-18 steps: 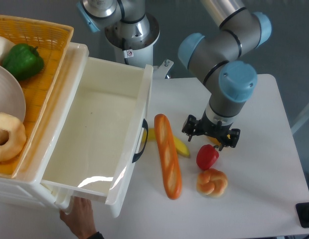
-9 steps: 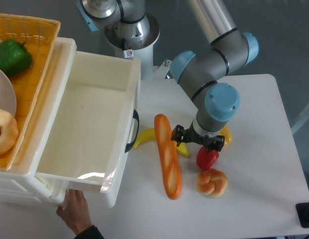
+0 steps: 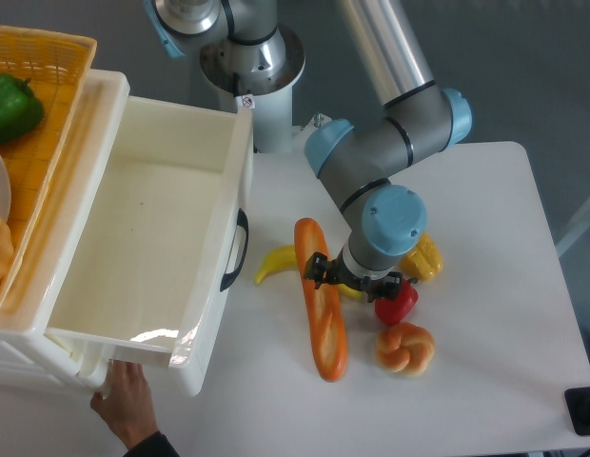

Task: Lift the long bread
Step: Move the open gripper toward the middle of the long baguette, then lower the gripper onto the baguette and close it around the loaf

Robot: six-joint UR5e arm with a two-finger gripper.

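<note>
Gripper (image 3: pixel 353 278) hovers just right of the bread (image 3: pixel 320 297) (jaws wide open); red pepper (image 3: pixel 397 303) sits right of the bread.

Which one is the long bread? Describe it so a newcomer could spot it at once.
Start at the big white drawer on the left of the table and look just right of its black handle. The long bread lies there, running toward the table's front edge, beside the gripper. It is the longest food: straight, orange-brown with pale slashes, unlike the curved yellow banana or the small round bun.
</note>
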